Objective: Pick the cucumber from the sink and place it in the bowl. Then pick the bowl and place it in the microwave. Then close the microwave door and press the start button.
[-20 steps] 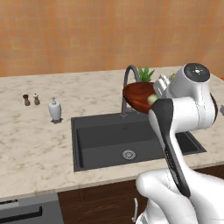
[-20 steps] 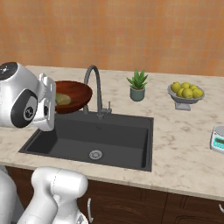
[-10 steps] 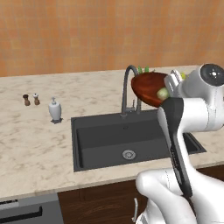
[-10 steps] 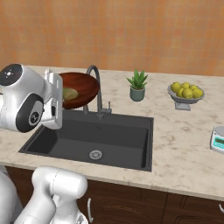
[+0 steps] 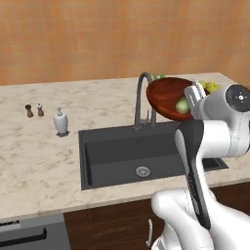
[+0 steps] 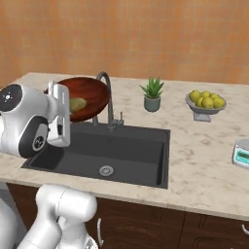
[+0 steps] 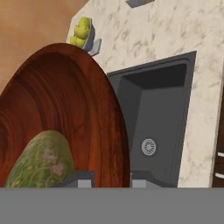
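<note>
One cucumber (image 7: 41, 159) is kept cradled in the wooden bowl (image 5: 168, 97), which is gripped by its rim in the closed gripper (image 5: 194, 100) and held tilted above the sink's (image 6: 141, 146) back edge, presumably for carrying to the microwave.

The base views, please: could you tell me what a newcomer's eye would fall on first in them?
First, the shallow, glossy reddish-brown wooden bowl, held tilted in the air by the gripper, which grips its rim over the large dark grey sink beside the arched faucet. A stubby pale green cucumber lies inside it. Next, the grey footed dish of yellow-green fruit on the marble counter at the right.
</note>
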